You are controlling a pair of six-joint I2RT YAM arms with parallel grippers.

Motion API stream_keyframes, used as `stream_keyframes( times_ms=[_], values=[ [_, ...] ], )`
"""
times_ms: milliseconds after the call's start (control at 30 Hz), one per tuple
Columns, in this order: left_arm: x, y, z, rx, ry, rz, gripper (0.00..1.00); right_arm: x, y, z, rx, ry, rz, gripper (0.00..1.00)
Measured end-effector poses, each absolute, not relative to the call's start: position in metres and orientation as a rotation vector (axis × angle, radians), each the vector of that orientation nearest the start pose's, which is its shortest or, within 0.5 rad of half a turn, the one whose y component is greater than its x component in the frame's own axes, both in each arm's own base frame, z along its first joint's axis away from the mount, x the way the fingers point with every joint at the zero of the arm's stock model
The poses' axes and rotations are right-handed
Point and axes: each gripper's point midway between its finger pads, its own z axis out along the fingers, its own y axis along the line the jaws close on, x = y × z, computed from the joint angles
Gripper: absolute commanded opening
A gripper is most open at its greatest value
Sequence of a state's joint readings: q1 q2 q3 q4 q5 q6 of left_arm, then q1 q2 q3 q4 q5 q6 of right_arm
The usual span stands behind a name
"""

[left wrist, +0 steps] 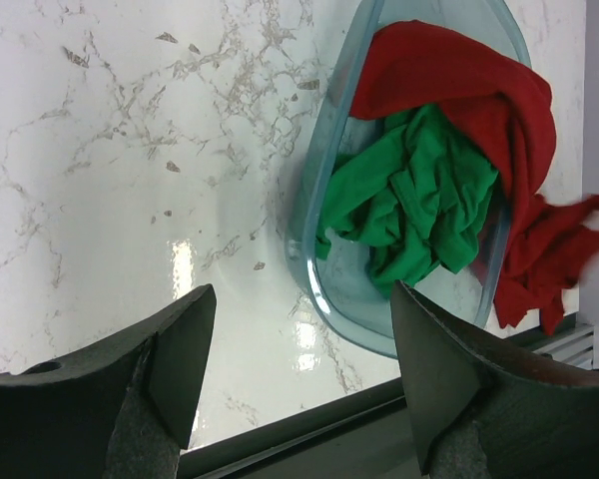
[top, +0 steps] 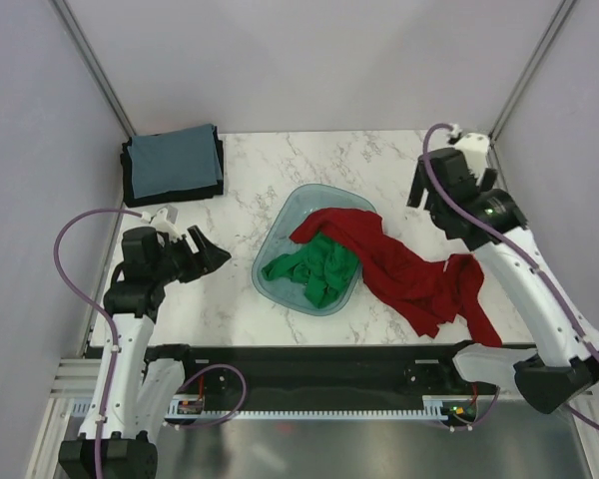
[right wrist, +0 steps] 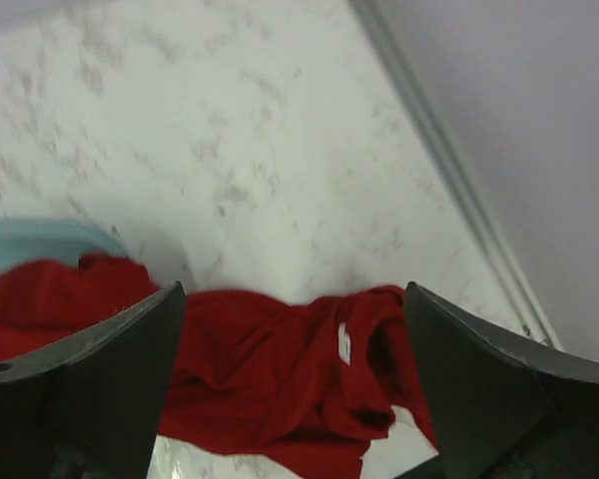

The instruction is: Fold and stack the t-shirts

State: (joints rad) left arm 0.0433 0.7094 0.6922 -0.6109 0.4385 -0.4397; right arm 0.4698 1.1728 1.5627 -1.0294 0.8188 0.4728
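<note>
my right gripper (right wrist: 292, 291) wide open, empty, over the red shirt (top: 419, 279) draped from basin (top: 278, 238) to table (top: 379, 160), i reckon for spreading; left gripper (left wrist: 301, 289) open, empty; green shirt (top: 314, 267) in basin.

The left arm stood up from its base and bent at the elbow, its pincer (top: 212, 249) pointing to the right, jaws spread wide and empty. The right arm reached far forward, its pincer (right wrist: 295, 294) tilted downward, jaws likewise parted, gripping nothing.
</note>
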Motion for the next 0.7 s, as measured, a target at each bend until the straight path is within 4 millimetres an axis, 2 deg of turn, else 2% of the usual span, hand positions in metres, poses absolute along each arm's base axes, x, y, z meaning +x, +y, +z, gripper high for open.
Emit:
stream_keyframes(
  times_ms=[67,133,167,233,267,433,533,700],
  values=[
    [0.230,-0.081,0.178,-0.284,2.199,-0.702,0.78,0.302,0.048,0.295,0.346,2.126,-0.228,0.98],
    [0.229,-0.081,0.178,-0.283,2.200,-0.702,0.78,0.295,0.077,0.245,0.268,2.275,-0.083,0.98],
    [0.230,-0.081,0.178,-0.283,2.199,-0.702,0.78,0.289,0.092,0.227,0.236,2.332,0.009,0.98],
    [0.229,-0.081,0.178,-0.283,2.200,-0.702,0.78,0.280,0.116,0.211,0.196,2.392,0.170,0.98],
    [0.230,-0.081,0.178,-0.282,2.200,-0.701,0.78,0.279,0.130,0.209,0.175,2.408,0.261,0.98],
    [0.229,-0.082,0.179,-0.272,2.198,-0.692,0.78,0.290,0.171,0.210,0.096,2.391,0.497,0.98],
    [0.228,-0.083,0.179,-0.266,2.198,-0.695,0.78,0.298,0.186,0.188,0.061,2.437,0.541,0.98],
    [0.228,-0.084,0.179,-0.263,2.198,-0.694,0.78,0.307,0.196,0.146,0.011,2.535,0.499,0.93]
  ],
)
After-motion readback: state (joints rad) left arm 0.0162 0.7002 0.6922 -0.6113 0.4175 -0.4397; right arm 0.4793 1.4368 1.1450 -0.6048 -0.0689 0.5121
